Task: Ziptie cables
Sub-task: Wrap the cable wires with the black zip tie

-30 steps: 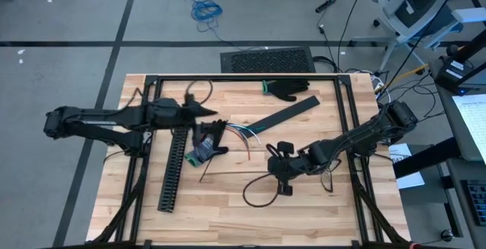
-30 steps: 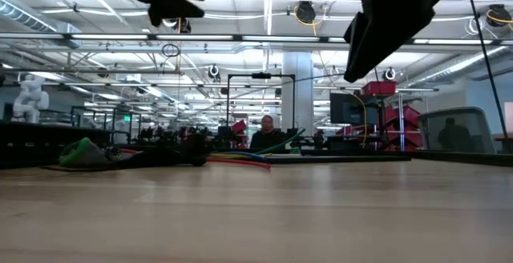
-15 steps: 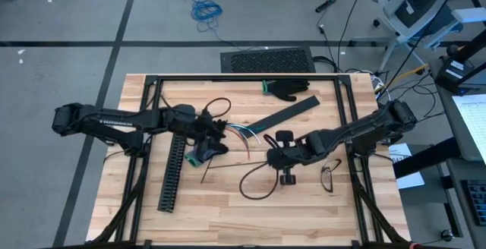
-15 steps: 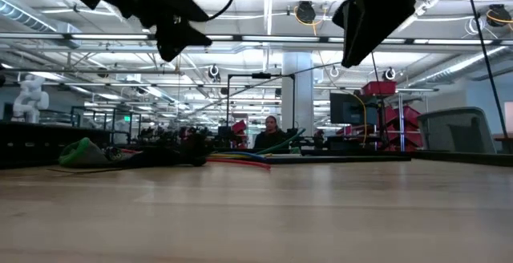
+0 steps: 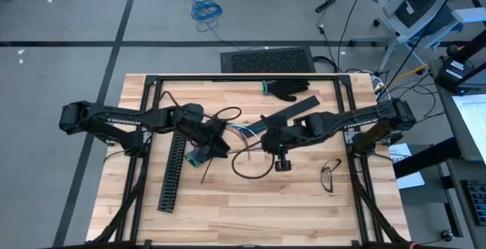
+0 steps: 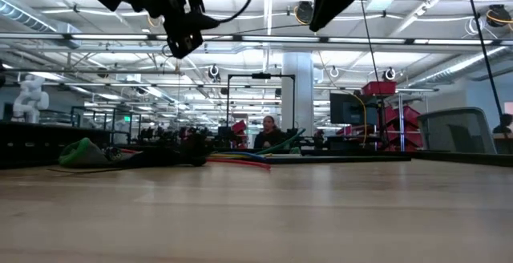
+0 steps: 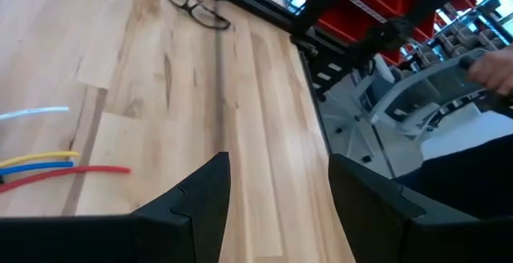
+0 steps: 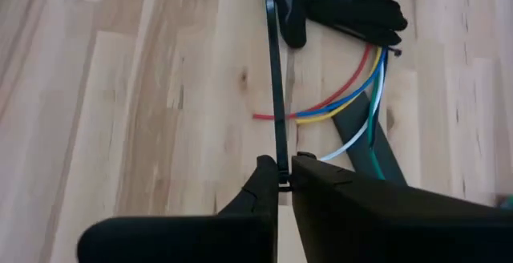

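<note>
Wooden counter [image 5: 228, 203] planks fill the high view, with grey floor around them. Much of the cables [image 5: 241, 133] at the counter's middle is hidden under the two arms; only coloured ends show there. The right wrist view shows red, yellow, blue, white and green strands [image 8: 353, 95] lying ahead of the right gripper [image 8: 282, 184], which is pinched closed on a thin black zip tie [image 8: 274, 70] running toward them. The left gripper [image 7: 276, 207] hangs above the counter's middle, jaws parted and holding nothing, the cable ends [image 7: 48, 167] off to one side. Eyeglasses [image 5: 329, 174] lie near the right edge.
</note>
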Tool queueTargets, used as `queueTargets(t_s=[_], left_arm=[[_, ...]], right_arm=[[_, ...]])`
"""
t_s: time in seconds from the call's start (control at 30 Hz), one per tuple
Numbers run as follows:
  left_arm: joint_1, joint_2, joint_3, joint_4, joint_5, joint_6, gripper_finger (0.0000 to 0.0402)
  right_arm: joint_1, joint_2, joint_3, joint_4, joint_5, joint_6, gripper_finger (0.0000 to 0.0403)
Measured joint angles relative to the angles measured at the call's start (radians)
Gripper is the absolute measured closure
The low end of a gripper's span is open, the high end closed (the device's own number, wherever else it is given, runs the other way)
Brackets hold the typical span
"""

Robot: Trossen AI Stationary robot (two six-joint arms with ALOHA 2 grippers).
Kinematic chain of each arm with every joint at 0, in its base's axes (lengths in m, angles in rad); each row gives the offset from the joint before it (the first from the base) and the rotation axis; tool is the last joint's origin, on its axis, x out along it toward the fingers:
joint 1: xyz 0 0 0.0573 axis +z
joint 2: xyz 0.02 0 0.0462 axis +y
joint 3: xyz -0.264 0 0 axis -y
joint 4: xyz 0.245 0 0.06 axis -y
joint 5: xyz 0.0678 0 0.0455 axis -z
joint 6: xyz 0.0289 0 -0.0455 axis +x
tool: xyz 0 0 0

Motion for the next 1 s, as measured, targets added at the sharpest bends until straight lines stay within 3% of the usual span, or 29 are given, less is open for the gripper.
queueTargets(t_s=[0.3,0.5,0.83,1.0], left_arm=[[0.006,0.102,0.001,0.021,0.0,-0.001,0.0197],[0.005,0.163,0.008,0.051,0.08,-0.005,0.0197],[0.006,0.217,0.066,0.05,0.112,0.046,0.0197],[0.006,0.217,0.072,0.039,0.115,0.102,0.0237]], right_arm=[[-0.005,0.0,0.008,-0.021,-0.023,-0.016,0.0396],[-0.011,0.0,0.008,-0.02,-0.025,-0.039,0.0396],[-0.012,0.0,0.008,-0.02,-0.025,-0.049,0.0397],[-0.013,0.0,0.008,-0.02,-0.025,-0.054,0.0397]])
